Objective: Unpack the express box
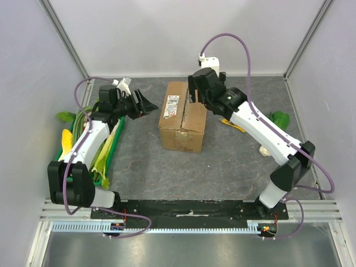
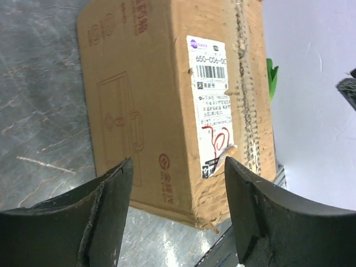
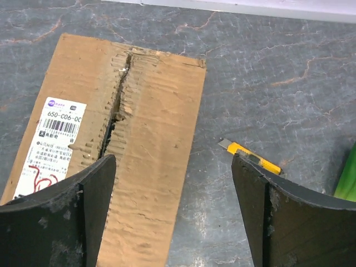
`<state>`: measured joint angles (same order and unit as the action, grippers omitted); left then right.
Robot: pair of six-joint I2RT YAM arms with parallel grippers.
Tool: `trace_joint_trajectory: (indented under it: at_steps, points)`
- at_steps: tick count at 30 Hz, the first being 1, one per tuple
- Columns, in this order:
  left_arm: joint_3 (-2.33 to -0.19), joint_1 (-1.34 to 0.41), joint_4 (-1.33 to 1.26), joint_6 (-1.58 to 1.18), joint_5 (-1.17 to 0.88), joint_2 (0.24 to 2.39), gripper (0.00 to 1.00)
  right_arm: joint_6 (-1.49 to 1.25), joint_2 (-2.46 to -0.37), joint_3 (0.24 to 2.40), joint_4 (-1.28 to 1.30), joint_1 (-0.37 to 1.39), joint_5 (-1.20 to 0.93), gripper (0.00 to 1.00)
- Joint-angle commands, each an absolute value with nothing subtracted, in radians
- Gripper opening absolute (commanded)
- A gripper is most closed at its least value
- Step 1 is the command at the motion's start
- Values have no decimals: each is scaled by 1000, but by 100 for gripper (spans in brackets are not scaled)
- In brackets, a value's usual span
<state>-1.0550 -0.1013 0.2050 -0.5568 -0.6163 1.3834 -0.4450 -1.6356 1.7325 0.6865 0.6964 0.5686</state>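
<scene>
The express box (image 1: 182,115) is a brown cardboard carton with a white label, standing mid-table with its flaps down and its torn top seam slightly parted. It also shows in the left wrist view (image 2: 167,94) and the right wrist view (image 3: 128,139). My left gripper (image 1: 146,104) is open and empty, just left of the box's left side (image 2: 178,172). My right gripper (image 1: 194,95) is open and empty, above the box's far right top edge (image 3: 173,167).
A yellow utility knife (image 1: 233,124) lies on the table right of the box and also shows in the right wrist view (image 3: 250,157). A green tray (image 1: 111,158) with vegetables sits at the left. Green leaves (image 1: 280,118) lie at the right. White walls enclose the table.
</scene>
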Motion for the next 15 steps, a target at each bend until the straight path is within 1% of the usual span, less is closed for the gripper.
trace_joint_trajectory:
  at_steps: [1, 6, 8, 12, 15]
  points:
    - [-1104, -126, 186, -572, -751, 1453, 72, -454, -1752, 1873, 802, 730, 687, 89]
    - [-1108, -184, 213, -551, -738, 1480, 72, -506, -1839, 1936, 854, 761, 673, 84]
    - [-1112, -195, 253, -543, -707, 1486, 72, -512, -1861, 1942, 861, 768, 672, 84]
    - [-1144, -204, 391, -514, -528, 1508, 70, -521, -1887, 1945, 873, 784, 669, 83]
    - [-1141, -204, 429, -502, -479, 1514, 69, -523, -1904, 1947, 873, 787, 676, 83]
